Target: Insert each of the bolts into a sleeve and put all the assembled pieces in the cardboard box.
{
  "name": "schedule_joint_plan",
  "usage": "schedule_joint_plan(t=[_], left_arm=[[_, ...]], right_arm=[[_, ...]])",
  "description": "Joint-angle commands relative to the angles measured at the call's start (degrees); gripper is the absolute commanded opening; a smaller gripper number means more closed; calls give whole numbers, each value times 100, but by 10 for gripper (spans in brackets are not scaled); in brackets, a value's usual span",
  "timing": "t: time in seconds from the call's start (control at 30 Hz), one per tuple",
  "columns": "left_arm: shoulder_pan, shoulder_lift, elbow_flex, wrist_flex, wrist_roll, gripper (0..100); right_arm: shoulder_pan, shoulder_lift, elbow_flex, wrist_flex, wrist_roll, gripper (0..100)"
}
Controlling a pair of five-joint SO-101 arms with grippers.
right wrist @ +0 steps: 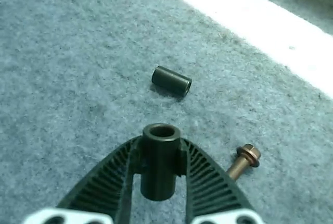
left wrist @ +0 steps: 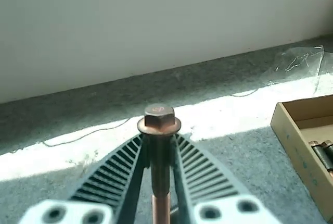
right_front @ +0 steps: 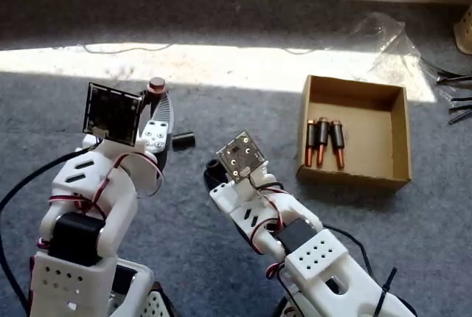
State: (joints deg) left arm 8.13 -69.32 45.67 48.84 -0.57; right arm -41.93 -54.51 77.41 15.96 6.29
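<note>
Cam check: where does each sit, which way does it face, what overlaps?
High view: fixed overhead behind left arm and right arm, looking down on cardboard box.
Left wrist view: on-arm, facing wall past left gripper shut on bolt.
Right wrist view: on-arm, facing down at carpet over right gripper shut on sleeve.
Shared: high and left wrist both show cardboard box.

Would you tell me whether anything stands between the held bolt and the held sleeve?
Only a loose sleeve lies on the carpet between the bolt in the left gripper and the sleeve in the right gripper.
</note>
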Motion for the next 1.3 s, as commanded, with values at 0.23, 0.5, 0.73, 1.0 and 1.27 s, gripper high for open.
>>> schedule_joint_plan(t=[0.23,0.5,0.73,1.0,1.27], left_arm=[[75,-189,-66,-1037,-44,10],[497,-189,-75,-1116,-62,10],[822,-233,-57,-1213,-44,10],[1297,-1385,629,-1829,-35,10],[1675,-2246,1815,-2734,-35,10]], right_arm=[[409,-145,-101,-180,53,5],[409,-1640,-31,-145,26,5],[215,-2651,567,-57,26,5],[154,-3793,1156,-57,26,5],[145,-5068,1789,-57,18,5]])
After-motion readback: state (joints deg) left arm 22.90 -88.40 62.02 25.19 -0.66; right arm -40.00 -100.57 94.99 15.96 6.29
